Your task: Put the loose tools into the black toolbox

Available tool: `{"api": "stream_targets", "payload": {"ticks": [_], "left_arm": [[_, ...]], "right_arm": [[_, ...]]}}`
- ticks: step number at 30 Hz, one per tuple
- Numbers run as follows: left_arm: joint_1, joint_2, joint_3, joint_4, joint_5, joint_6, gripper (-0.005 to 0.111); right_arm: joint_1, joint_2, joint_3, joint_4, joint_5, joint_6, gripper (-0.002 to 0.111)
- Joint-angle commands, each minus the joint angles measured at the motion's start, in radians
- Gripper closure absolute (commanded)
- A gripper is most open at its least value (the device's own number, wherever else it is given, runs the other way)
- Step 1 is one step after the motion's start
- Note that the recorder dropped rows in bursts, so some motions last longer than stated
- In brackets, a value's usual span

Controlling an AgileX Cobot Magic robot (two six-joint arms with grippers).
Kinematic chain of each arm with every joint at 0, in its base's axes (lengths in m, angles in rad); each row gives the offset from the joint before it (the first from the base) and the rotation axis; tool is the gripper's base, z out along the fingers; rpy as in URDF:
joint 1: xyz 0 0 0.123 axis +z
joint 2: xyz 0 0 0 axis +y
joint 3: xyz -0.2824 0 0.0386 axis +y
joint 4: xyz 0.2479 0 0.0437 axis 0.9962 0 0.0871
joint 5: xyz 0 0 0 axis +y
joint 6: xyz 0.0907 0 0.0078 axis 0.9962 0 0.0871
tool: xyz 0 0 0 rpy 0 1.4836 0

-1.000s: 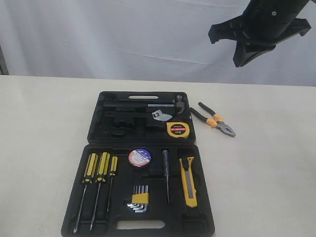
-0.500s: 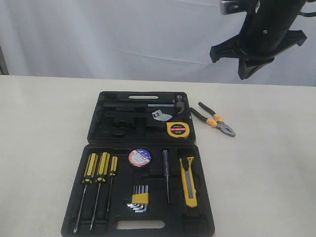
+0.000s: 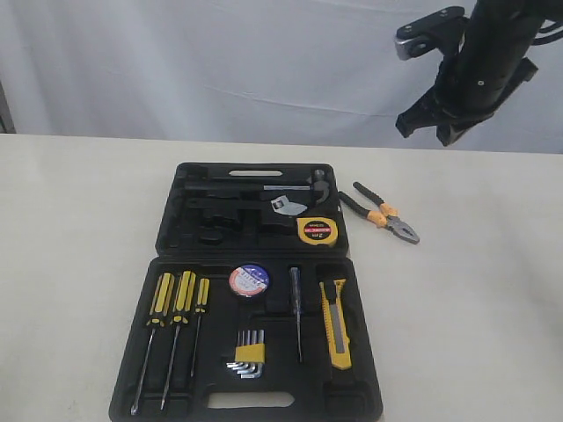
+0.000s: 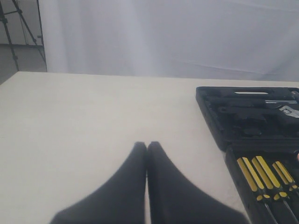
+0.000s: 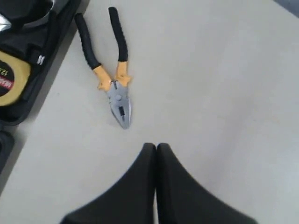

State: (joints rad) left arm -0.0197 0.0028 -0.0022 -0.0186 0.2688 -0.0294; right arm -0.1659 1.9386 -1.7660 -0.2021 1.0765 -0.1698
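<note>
Cream tabletop [image 3: 79, 229] carries the black toolbox [image 3: 167, 237], open, its front rim cut off in your exterior view. Your left gripper [image 4: 147, 144] hangs over bare tabletop left of the toolbox, jaws pressed together, empty. Your right gripper [image 5: 155, 147] is likewise, above the pliers [image 3: 380, 212], which lie on bare tabletop just right of the lid. Inside sit the utility knife [image 3: 335, 321], tape measure [image 3: 318, 230] and tape roll [image 3: 249, 280]. The lid's dark tools are hard to make out.

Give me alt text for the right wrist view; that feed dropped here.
Orange-and-black-handled pliers lie on the pale table, handles slightly spread, just outside the black toolbox. The right pincer hangs above them, shut and empty. A yellow tape measure sits in the toolbox, only partly in view.
</note>
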Motion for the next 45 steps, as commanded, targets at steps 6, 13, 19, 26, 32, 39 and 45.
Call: {"api": "stream_targets", "payload": {"ticks": [6, 13, 19, 26, 32, 39, 45], "left_arm": [[-0.002, -0.003, 0.002, -0.002, 0.000, 0.000, 0.107], [-0.002, -0.003, 0.002, -0.002, 0.000, 0.000, 0.107], [-0.002, -0.003, 0.002, -0.002, 0.000, 0.000, 0.107], [-0.002, -0.003, 0.002, -0.002, 0.000, 0.000, 0.107], [-0.002, -0.003, 0.002, -0.002, 0.000, 0.000, 0.107], [-0.002, -0.003, 0.002, -0.002, 0.000, 0.000, 0.107], [-0.002, -0.003, 0.002, -0.002, 0.000, 0.000, 0.107]], "right_arm": [[-0.042, 0.113, -0.045, 0.056, -0.121, -0.140, 0.109], [-0.042, 0.291, -0.172, 0.191, -0.077, -0.174, 0.109], [-0.046, 0.372, -0.226, 0.210, 0.052, -0.240, 0.109], [-0.070, 0.382, -0.226, 0.266, 0.096, -0.326, 0.109], [-0.076, 0.392, -0.226, 0.253, 0.105, -0.439, 0.096], [-0.076, 0.404, -0.226, 0.281, 0.085, -0.501, 0.039], [-0.076, 0.432, -0.226, 0.279, 0.080, -0.511, 0.041]]}}
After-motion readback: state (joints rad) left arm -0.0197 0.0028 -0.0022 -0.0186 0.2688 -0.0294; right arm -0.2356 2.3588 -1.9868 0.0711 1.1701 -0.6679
